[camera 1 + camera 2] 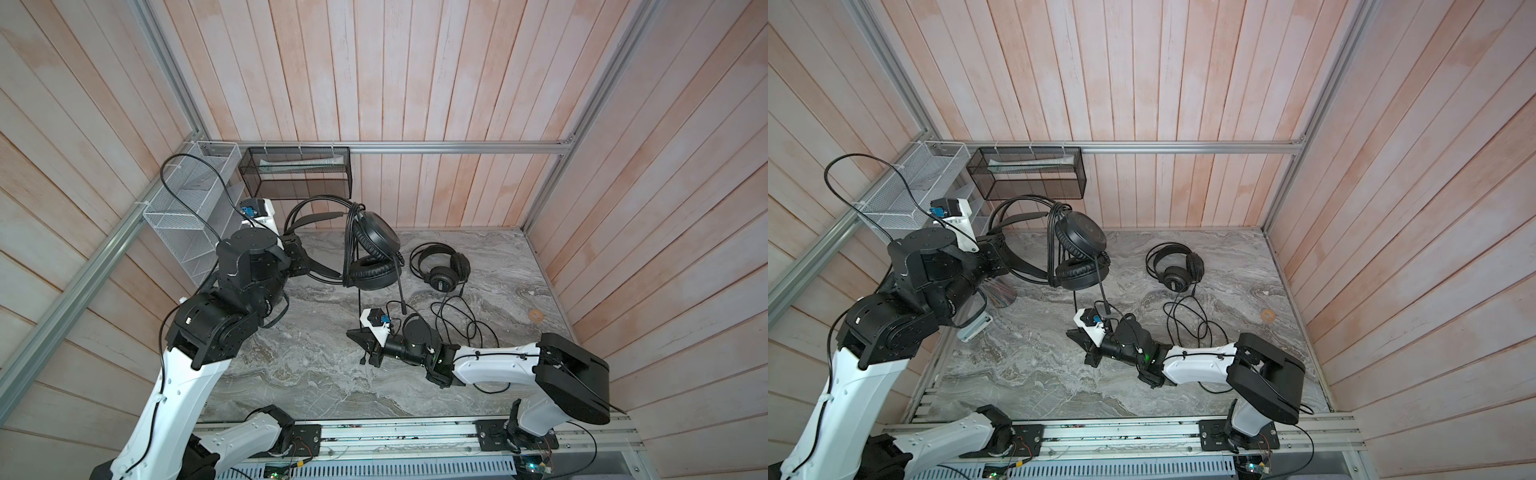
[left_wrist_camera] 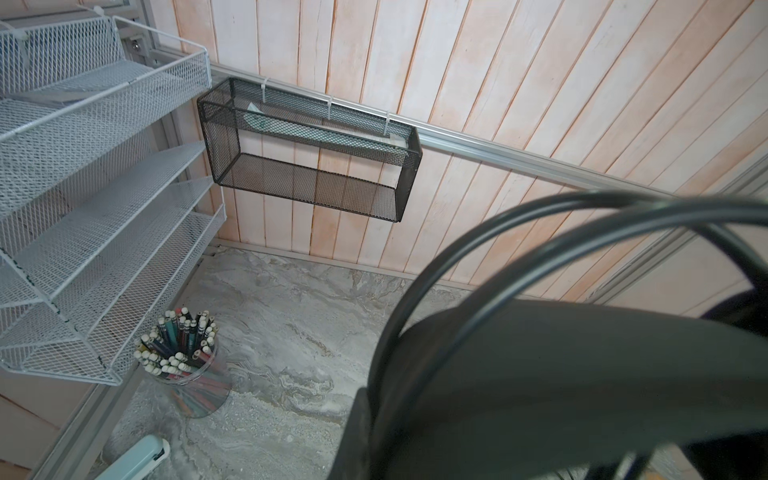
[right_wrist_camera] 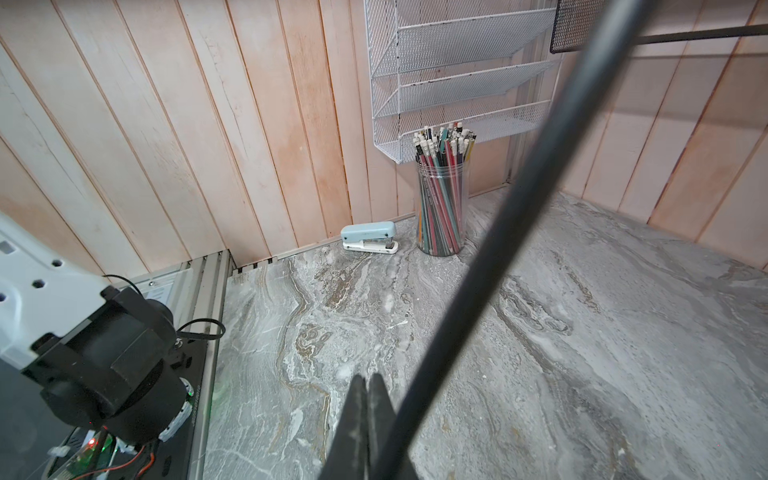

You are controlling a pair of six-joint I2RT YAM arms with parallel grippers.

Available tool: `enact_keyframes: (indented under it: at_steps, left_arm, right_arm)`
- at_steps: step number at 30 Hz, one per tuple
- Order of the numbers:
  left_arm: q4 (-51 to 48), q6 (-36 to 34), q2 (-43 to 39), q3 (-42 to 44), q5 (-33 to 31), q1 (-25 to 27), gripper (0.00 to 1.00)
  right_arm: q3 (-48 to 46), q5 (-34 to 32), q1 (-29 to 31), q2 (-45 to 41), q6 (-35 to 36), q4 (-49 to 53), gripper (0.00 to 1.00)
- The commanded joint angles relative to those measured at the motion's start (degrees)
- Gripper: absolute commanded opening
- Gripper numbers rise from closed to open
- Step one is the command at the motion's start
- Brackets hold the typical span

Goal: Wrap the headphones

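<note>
Your left end effector (image 1: 298, 254) grips the headband of the boom-mic headset (image 1: 376, 237), its cable (image 1: 348, 232) mostly looped just beyond, your right end effector (image 3: 366, 409), closed, sits beside the trailing end, and past it the grille-backed headset (image 1: 442, 276) lies unwrapped on the tabletop (image 1: 316, 374).

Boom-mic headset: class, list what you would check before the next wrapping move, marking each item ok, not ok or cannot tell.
1. Left gripper clamped on boom-mic headset headband: ok.
2. Wound loops sitting on its headband: ok.
3. Right gripper shut: ok.
4. Cable tail pinched in that gripper: cannot tell.
5. Grille-backed headset wrapped: not ok, its cable lies loose on the table.
</note>
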State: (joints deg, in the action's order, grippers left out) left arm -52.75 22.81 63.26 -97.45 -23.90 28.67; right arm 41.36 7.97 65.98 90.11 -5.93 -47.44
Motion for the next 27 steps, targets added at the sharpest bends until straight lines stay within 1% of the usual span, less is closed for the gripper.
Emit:
enact_keyframes:
  at_steps: [1, 4, 9, 13, 24, 27]
  left_arm:
    - [11.58, 7.18, 0.25, -0.30, 4.39, -2.85, 0.00]
    - [12.93, 9.24, 0.61, 1.05, 6.70, -4.67, 0.00]
    - [14.87, 13.74, 0.88, 3.71, 11.64, -9.27, 0.00]
    - [16.56, 16.18, 1.15, 6.22, 14.96, -11.99, 0.00]
    - [19.33, 18.86, 1.85, 10.45, 17.76, -14.80, 0.00]
    - [20.34, 21.11, 1.94, 11.74, 20.57, -16.45, 0.00]
  right_arm:
    - [0.28, -1.63, 1.82, -0.17, 2.30, 5.64, 0.00]
    - [0.42, -2.47, 2.53, -0.72, 2.96, 6.50, 0.00]
    - [1.33, -3.73, 4.18, -1.55, 4.72, 8.40, 0.00]
    - [1.26, -4.10, 4.26, -1.95, 5.21, 8.86, 0.00]
    - [0.25, -4.10, 4.51, -2.40, 5.21, 8.86, 0.00]
    - [0.64, -3.43, 4.59, -2.32, 5.24, 9.29, 0.00]
